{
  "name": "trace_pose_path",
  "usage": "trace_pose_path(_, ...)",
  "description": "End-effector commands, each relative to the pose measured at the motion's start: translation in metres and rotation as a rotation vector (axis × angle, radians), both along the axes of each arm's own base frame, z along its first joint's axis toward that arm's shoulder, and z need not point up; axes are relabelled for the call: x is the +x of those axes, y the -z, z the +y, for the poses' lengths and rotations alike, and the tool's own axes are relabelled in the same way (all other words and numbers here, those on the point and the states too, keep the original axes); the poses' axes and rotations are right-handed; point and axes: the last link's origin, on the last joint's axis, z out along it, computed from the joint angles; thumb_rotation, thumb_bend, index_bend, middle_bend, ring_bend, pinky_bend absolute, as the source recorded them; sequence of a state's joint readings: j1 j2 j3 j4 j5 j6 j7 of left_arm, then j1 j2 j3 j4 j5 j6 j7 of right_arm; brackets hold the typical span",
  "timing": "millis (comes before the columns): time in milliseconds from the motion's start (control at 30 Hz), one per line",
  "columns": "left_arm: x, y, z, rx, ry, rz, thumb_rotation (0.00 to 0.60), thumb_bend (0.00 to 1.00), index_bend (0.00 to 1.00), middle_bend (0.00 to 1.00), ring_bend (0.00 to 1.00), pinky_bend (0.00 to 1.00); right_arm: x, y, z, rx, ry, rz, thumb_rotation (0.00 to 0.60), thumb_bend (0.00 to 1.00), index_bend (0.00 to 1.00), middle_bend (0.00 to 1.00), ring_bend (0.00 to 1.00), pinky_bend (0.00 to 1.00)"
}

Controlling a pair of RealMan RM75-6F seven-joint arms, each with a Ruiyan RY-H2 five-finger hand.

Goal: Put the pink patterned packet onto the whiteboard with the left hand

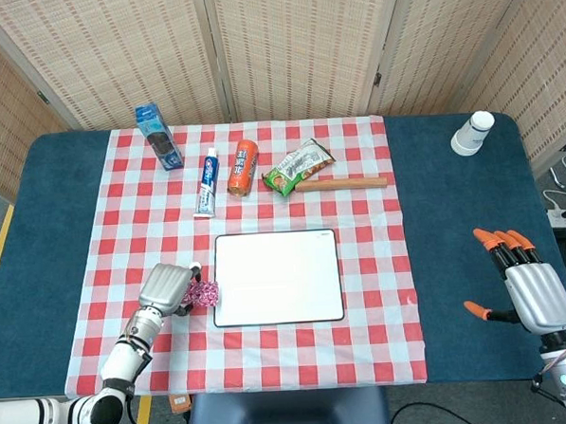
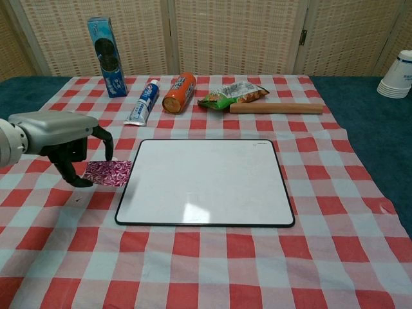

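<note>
Left hand (image 2: 61, 138): fingers curled, pinching pink patterned packet (image 2: 108, 173); packet held flat, long axis toward whiteboard (image 2: 206, 181), just beside its left edge; near tablecloth's (image 2: 206, 270) left edge.

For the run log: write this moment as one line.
left robot hand: holds pink patterned packet, lifted | rectangular whiteboard: bare | right robot hand: open
</note>
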State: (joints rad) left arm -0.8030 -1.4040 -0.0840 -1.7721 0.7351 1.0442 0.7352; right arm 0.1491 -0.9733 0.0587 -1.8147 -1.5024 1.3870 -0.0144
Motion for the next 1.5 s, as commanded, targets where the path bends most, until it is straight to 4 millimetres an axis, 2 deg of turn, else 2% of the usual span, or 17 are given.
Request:
trace_pose_path(33,0.029,0.005,0.004,-0.019,0.033,-0.018,0.6,0.25,0.42,1.0,1.0,1.0,0.0,0.0,0.0,0.003,0.001,0.0,0.512,0.07,0.0,0.13,0.07,0.11)
trace_pose_path(233,0.07,0.027,0.007,-0.049,0.081,0.0,0.6,0.25,0.42,1.0,1.0,1.0,-0.001,-0.002,0.0,0.001,-0.001,-0.008,0.511,0.07,0.0,0.13,0.07,0.11)
trace_pose_path(467,0.087,0.047,0.02,-0.046,0.076,0.042,0.6,0.25,0.42,1.0,1.0,1.0,-0.005,-0.008,0.001,-0.007,0.006,-0.03,0.512,0.07,0.0,0.13,0.07,0.11)
trace_pose_path(1100,0.098,0.073,0.036,-0.067,0.054,0.029,0.6,0.24,0.41,1.0,1.0,1.0,-0.01,-0.008,-0.006,0.002,0.034,-0.034,0.512,0.07,0.0,0.13,0.07,0.11)
trace_pose_path(1233,0.097,0.074,0.038,-0.089,0.041,0.023,0.6,0.21,0.32,1.0,1.0,1.0,-0.012,-0.01,-0.008,-0.001,0.044,-0.031,0.512,0.15,0.02,0.15,0.09,0.12)
trace_pose_path(1500,0.095,0.066,0.041,-0.065,0.044,-0.009,0.6,0.19,0.26,1.0,1.0,1.0,-0.01,-0.008,-0.009,0.003,0.035,-0.031,0.512,0.15,0.02,0.15,0.1,0.12)
